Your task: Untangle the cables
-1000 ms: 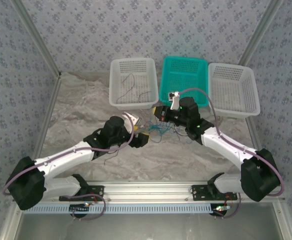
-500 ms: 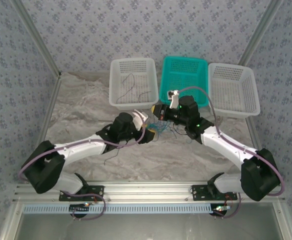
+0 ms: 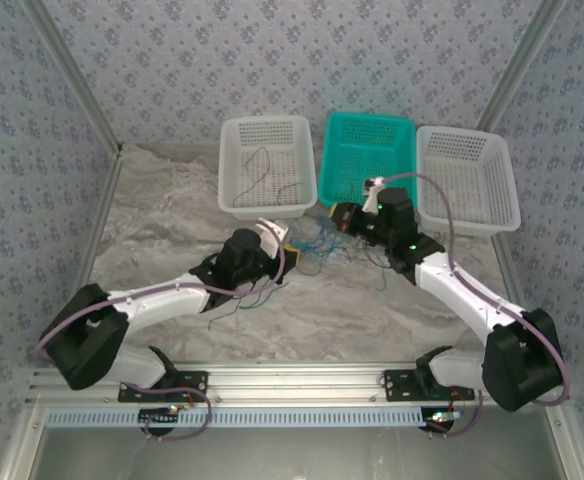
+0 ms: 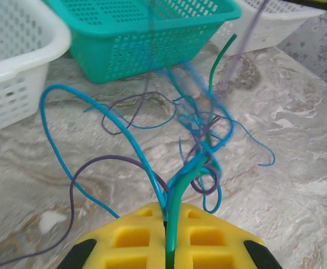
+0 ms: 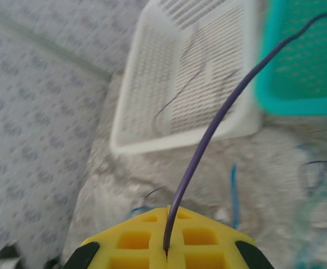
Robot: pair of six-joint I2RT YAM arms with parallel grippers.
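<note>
Cables, thin blue, teal-green and purple wires (image 3: 317,243), lie knotted on the marbled tabletop (image 3: 372,310) before the teal mesh plastic basket (image 3: 369,120). Left gripper (image 4: 166,232) is clamped on blue and green strands (image 4: 177,190); right gripper (image 5: 167,249) pinches one purple wire (image 5: 220,115). Parting slowly should loosen loops rather than tighten them.

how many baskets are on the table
3, in a row at the far edge: left white basket holding a few wires, teal basket in the middle, right white basket.

2 wht baskets (image 3: 268,211) (image 3: 467,170), 1 teal basket (image 3: 372,150), 2 arms (image 3: 162,300) (image 3: 462,290), 1 cable tangle (image 3: 317,245)
</note>
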